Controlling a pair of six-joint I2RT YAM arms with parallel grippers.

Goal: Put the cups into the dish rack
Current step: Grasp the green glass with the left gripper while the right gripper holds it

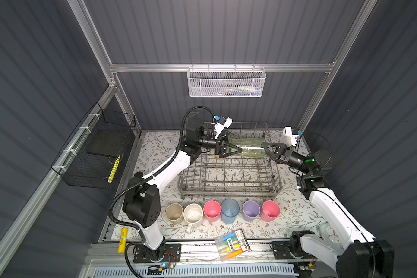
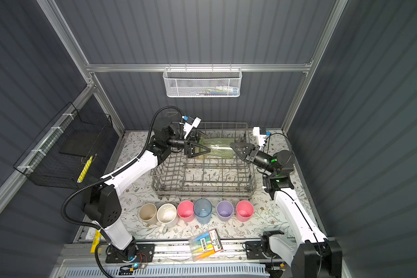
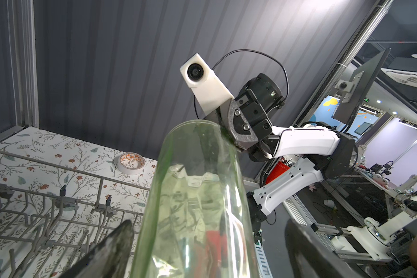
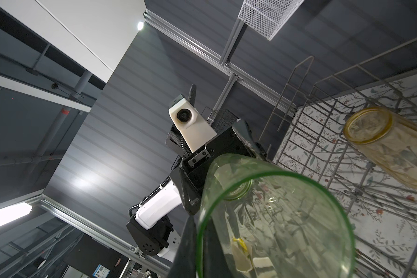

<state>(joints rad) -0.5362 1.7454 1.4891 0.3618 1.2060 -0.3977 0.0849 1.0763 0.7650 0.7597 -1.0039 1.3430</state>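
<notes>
A marker pack (image 1: pixel 232 244) lies at the counter's (image 1: pixel 299 211) front edge, its label too blurred to read. Behind it, six cups (image 1: pixel 229 211) stand in a row before the dish rack (image 1: pixel 229 190). Over the rack's far side both arms reach inward. The right hand (image 1: pixel 264 145) is clamped on the green glass (image 1: pixel 248 151) at its rim, and the left hand (image 3: pixel 207 228) is spread apart around its base. An amber glass (image 4: pixel 383 149) rests in the rack, hard to make out from above.

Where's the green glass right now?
In both top views the green glass is sideways over the far end of the dish rack, its rim pinched by the right gripper, its base inside the open left gripper.
</notes>
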